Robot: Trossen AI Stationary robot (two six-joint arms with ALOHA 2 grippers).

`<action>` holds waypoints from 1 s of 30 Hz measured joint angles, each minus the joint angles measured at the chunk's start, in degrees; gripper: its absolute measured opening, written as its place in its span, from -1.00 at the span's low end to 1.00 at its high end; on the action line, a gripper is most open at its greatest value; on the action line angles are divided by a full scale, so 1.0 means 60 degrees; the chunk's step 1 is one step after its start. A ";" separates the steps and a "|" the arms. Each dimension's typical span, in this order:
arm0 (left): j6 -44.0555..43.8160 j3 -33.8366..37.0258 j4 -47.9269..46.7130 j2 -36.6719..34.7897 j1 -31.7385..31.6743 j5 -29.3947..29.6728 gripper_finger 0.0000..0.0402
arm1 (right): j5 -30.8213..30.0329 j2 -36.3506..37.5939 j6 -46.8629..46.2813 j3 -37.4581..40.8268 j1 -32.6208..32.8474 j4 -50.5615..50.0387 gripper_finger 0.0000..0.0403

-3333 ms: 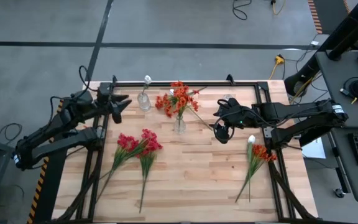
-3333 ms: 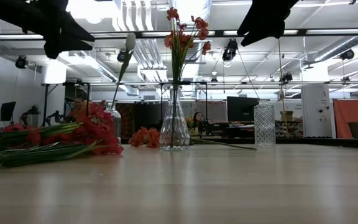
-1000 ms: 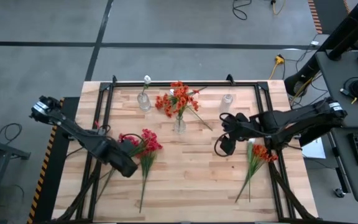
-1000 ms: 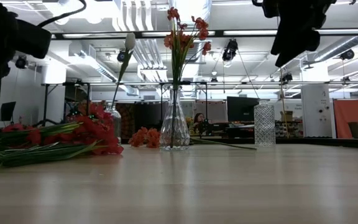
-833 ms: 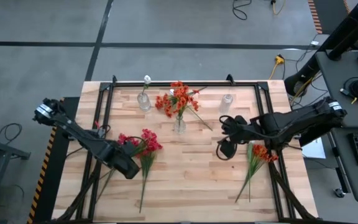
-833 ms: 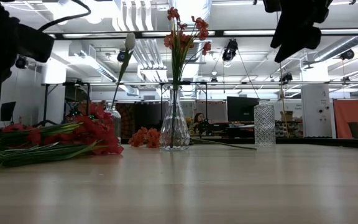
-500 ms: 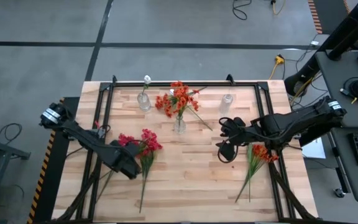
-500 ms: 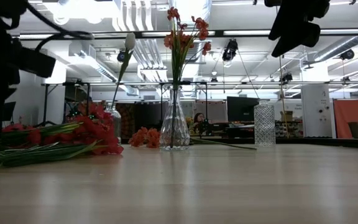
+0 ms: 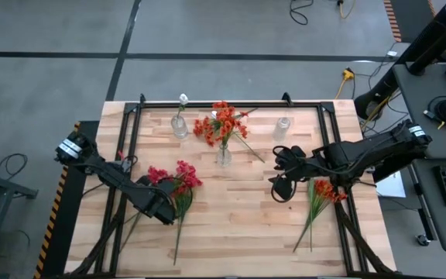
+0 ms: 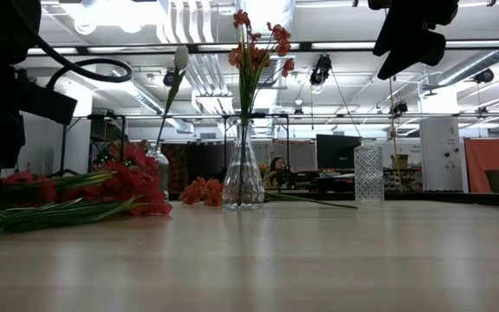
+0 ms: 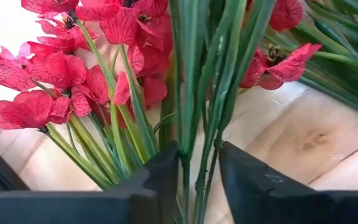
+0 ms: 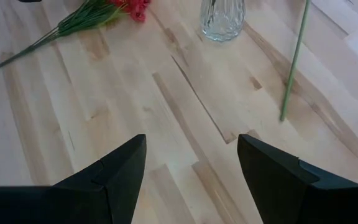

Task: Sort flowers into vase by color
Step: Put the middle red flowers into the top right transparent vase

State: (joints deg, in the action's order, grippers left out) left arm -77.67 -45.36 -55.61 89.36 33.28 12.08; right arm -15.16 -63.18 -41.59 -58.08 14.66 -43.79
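Two crimson-red sprays lie flat on the table's left half, blooms toward the far edge. My left gripper is down on their green stems and closing on them; in the left wrist view the stems run between its fingers. The middle vase holds orange blooms. A glass vase holds one white bloom, and a ribbed vase stands without flowers. My right gripper hangs open above bare wood right of centre. My left gripper is closing on a bunch of thin green stems and leaf blades of a red spray between its two fingers, a little below the blooms. The fingers come slanting down from the table's left, across the stems. The spray lies on the table.
An orange spray lies flat beside the middle vase; its stem shows in the right wrist view. Orange and white sprays lie near the right edge. Black frame rails cross the table's sides.
My left gripper has moved toward the table's near edge and lower onto the red sprays' stems, its arm stretching out over the left edge. The sprays have stayed where they were.
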 joint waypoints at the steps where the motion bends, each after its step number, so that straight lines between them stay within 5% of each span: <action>1: 0.0000 0.0000 0.0004 -0.0020 0.0003 0.0000 -0.61 | 0.0000 0.0000 0.0002 0.0000 0.0000 0.0000 0.21; 7: -0.0004 0.0000 -0.0026 -0.0341 0.0025 -0.0040 -0.95 | 0.0000 0.0000 0.0002 0.0000 0.0000 0.0074 0.21; 19: -0.0153 -0.0126 -0.0408 -0.2326 0.0474 0.0293 -0.99 | 0.0000 0.0000 0.0031 0.0000 0.0000 0.0142 0.21; 30: 0.0643 -0.2323 -0.1564 -0.3571 0.1405 0.4121 -0.99 | -0.0319 0.0000 0.0184 0.0000 0.0091 0.0189 0.21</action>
State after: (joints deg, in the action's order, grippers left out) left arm -73.81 -59.30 -65.00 67.94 41.71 36.80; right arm -17.07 -63.18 -40.49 -58.08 15.20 -42.66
